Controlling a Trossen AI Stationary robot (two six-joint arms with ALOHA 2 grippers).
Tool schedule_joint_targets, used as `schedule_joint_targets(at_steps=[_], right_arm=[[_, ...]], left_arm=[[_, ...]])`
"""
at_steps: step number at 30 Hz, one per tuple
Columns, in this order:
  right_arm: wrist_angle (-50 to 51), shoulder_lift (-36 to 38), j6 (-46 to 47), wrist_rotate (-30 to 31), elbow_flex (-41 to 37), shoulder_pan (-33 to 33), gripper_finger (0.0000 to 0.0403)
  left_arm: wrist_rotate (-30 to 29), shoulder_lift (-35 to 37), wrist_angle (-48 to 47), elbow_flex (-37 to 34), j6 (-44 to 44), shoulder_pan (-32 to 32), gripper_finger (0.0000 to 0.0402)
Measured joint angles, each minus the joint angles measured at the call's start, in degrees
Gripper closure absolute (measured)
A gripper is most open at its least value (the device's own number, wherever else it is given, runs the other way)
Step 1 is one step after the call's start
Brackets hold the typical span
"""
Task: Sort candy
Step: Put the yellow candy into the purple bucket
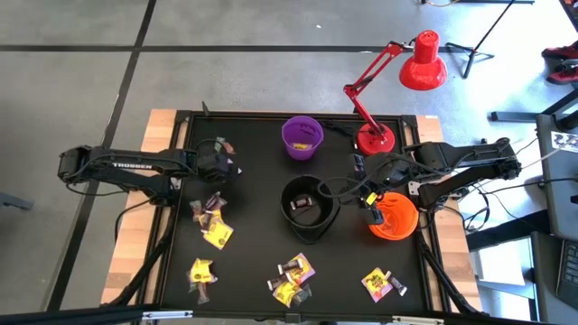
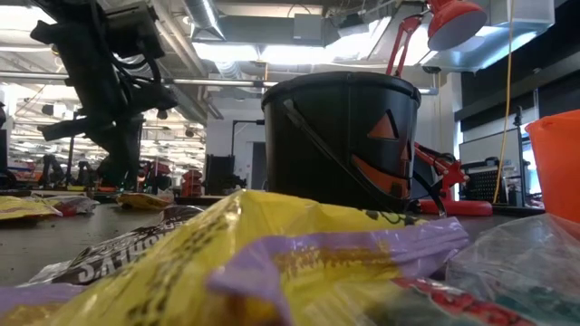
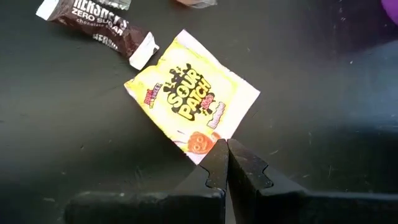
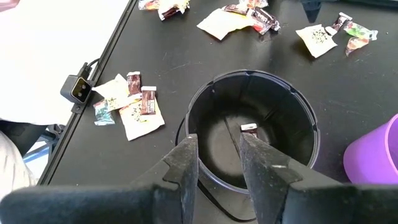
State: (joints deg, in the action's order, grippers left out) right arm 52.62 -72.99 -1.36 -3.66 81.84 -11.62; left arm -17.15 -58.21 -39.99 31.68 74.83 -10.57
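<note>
My left gripper (image 3: 225, 144) is down at the table's left, shut and empty, just above a yellow Sour Patch candy packet (image 3: 189, 93); a brown Hershey's piece (image 3: 99, 25) lies on the mat just beyond it. In the high view the left gripper (image 1: 223, 167) hides that packet. My right gripper (image 4: 217, 146) is open and holds nothing, above the near-right rim of the black bowl (image 4: 249, 93), which holds one dark candy (image 4: 249, 129). More candy lies in loose clusters (image 1: 209, 221), (image 1: 200, 273), (image 1: 293, 278), (image 1: 381, 284) on the black mat. My left gripper's two shut fingers, coming from above, have their free ends at the yellow packet's edge, with nothing between them. The packet spreads flat out beyond the fingertips. It appears to lie on the mat.
A purple bowl (image 1: 302, 137) with a yellow piece inside stands at the far middle. An orange bowl (image 1: 395, 217) stands right of the black bowl (image 1: 309, 209), under my right arm. A red desk lamp's base (image 1: 375, 137) is at the far right. Bare mat lies between the clusters.
</note>
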Motion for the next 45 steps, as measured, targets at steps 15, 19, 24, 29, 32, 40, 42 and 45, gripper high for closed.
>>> schedule_joint_targets(at_steps=[15,19,24,29,32,40,42,45], right_arm=[[-0.15,0.00,0.00,0.00,-0.02,0.00,0.0286],[-0.17,0.00,0.00,0.00,-0.02,0.00,0.0286],[-0.17,0.00,0.00,0.00,-0.02,0.00,0.0286],[-0.17,0.00,0.00,0.00,-0.02,0.00,0.0286],[-0.19,0.00,0.00,0.00,-0.02,-0.01,0.0286],[-0.17,0.00,0.02,0.00,-0.02,0.00,0.0286],[-0.17,0.00,0.01,0.00,-0.02,0.00,0.0286],[-0.17,0.00,0.00,0.00,-0.02,0.00,0.0286]], left_arm=[[-0.19,-13.58,7.67,0.00,0.13,-0.01,0.0259],[0.18,-13.73,7.33,1.73,0.09,0.00,0.0217],[-0.98,-14.12,2.95,6.11,-1.94,0.18,0.0163],[-3.86,-16.47,-1.06,9.22,-4.82,1.70,0.0086],[-5.59,-18.88,-3.60,9.90,-4.83,2.28,0.0033],[-6.52,-23.43,-4.31,10.12,-4.94,2.34,0.0014],[-8.22,-24.51,-4.53,10.12,-4.92,2.34,0.0010],[-10.46,-26.26,-4.40,10.10,-4.90,2.34,0.0004]])
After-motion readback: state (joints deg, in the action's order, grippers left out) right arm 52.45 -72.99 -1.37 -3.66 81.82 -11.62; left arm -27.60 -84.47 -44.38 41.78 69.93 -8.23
